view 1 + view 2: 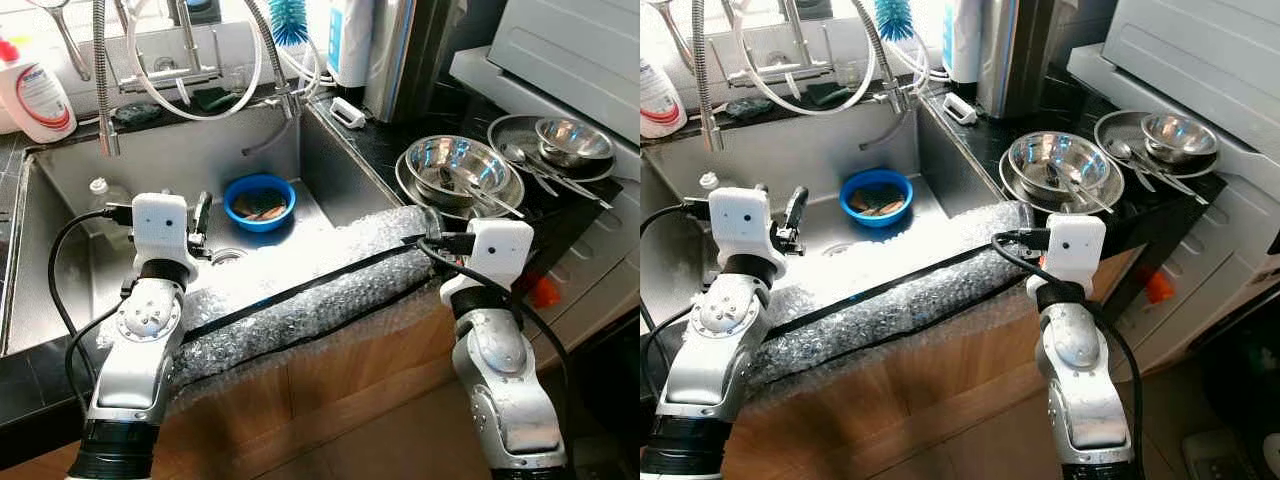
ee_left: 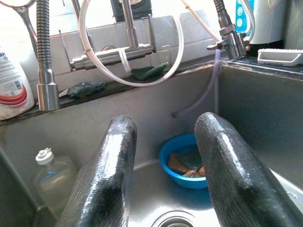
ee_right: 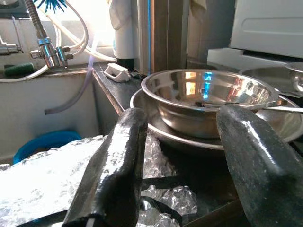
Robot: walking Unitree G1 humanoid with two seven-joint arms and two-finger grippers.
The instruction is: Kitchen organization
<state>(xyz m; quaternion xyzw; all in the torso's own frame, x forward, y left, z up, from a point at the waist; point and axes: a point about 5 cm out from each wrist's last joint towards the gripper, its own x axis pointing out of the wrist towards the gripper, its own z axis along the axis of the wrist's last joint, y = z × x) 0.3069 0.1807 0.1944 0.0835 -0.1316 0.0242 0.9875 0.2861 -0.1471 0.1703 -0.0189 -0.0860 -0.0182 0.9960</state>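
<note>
A blue bowl [image 1: 259, 201] holding brown scraps sits at the back of the steel sink [image 1: 190, 155]. My left gripper [image 2: 165, 124] hovers open over the sink near the drain, pointing at the blue bowl [image 2: 187, 163], with nothing between its fingers. On the black counter to the right, a steel bowl [image 1: 455, 165] with a utensil rests on a steel plate. My right gripper [image 3: 183, 116] is open and empty just in front of that steel bowl [image 3: 208, 99], above the bubble wrap. A second small steel bowl [image 1: 572, 140] sits on a plate with spoons further right.
Bubble wrap [image 1: 320, 290] covers the sink's front edge and the black counter edge. A clear bottle [image 1: 100, 195] stands in the sink's left corner. The hose faucet [image 1: 105, 80], a dish soap bottle [image 1: 35, 95], sponges and a blue brush [image 1: 290, 20] line the back ledge.
</note>
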